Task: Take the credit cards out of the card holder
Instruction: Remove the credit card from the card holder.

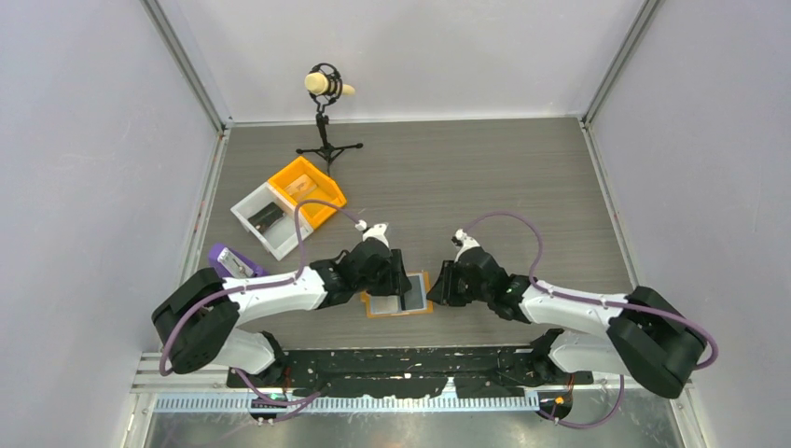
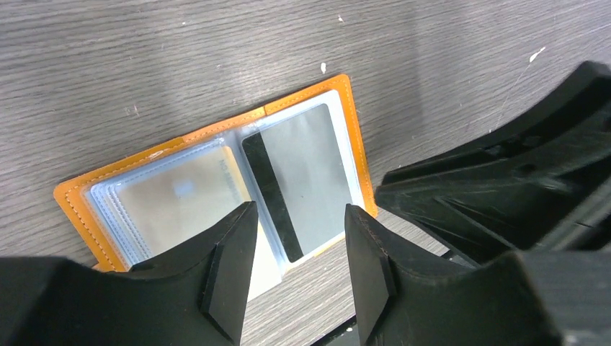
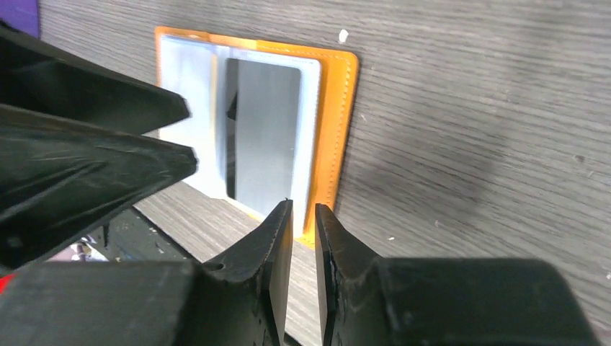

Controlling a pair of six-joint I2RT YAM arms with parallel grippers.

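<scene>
Orange card holder point(image 2: 355, 140) open flat, silvery-grey credit cards point(image 2: 306, 173) in clear pockets.

The left arm point(image 1: 280, 291) and right arm point(image 1: 571, 308) each have white links between bulky black joints, with a purple cable point(image 1: 299, 229) looping along them. The left gripper point(image 2: 299, 216) and right gripper point(image 3: 302, 210) are matte black, with wedge-shaped fingers tapering to tips

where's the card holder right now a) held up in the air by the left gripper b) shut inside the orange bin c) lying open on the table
c: the card holder lies spread open, flat on the table.
</scene>
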